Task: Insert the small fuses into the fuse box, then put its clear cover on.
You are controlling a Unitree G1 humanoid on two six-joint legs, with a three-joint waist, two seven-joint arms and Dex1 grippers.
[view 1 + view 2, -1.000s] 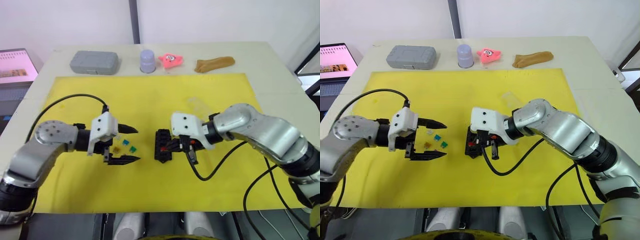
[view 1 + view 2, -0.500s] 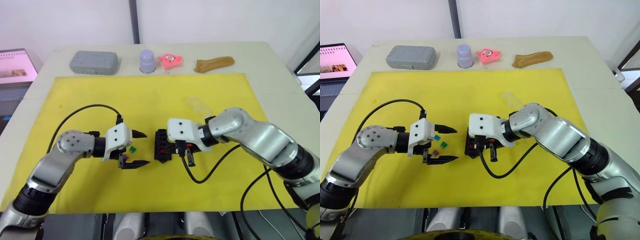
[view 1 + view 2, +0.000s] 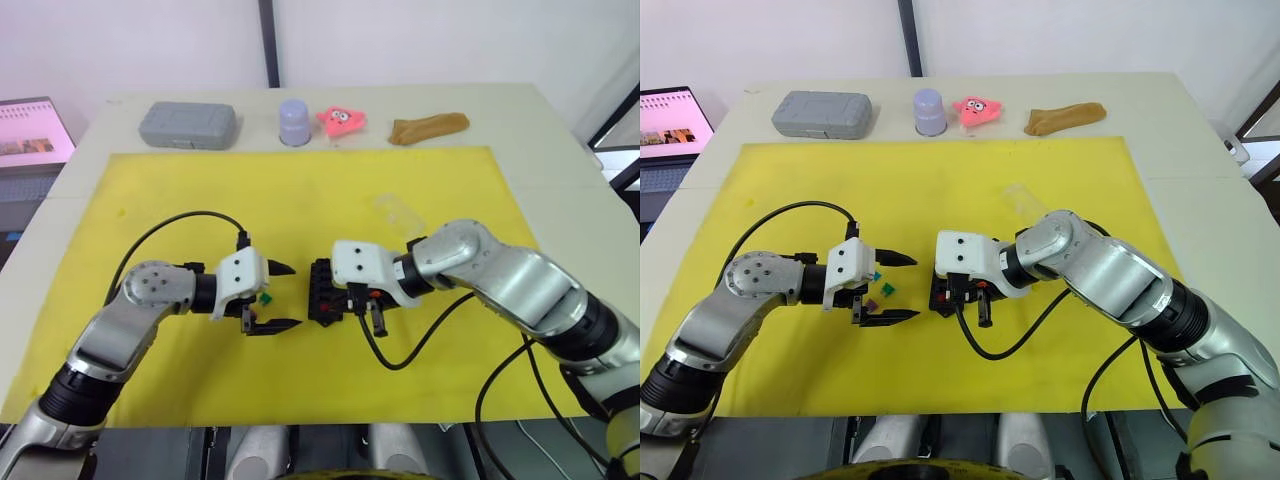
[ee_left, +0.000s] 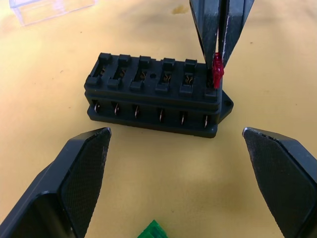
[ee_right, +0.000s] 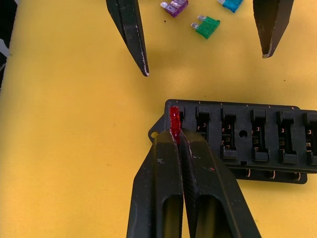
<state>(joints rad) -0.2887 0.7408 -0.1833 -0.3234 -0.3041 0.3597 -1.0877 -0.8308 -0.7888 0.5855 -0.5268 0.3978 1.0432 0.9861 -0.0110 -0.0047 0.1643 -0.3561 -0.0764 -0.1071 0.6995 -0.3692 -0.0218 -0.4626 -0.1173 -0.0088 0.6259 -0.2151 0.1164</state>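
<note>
While our left gripper (image 3: 890, 288) hovered with its fingers spread wide around the loose purple fuse (image 5: 174, 7) and green fuse (image 5: 207, 27) on the yellow mat (image 3: 330, 190), the fuse box (image 4: 156, 94) lay just beside it. Our right gripper (image 5: 174, 130) pinched the red fuse (image 4: 216, 75) at the box's end slot. Farther right lay the clear cover (image 3: 399, 209).

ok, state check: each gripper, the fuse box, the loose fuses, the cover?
left gripper: open, empty, facing the fuse box.
right gripper: shut on the red fuse.
red fuse: upright at an end slot of the box.
fuse box: on the yellow mat, other slots empty, uncovered.
green fuse, purple fuse, teal fuse: loose on the mat.
clear cover: off, lying on the mat.
</note>
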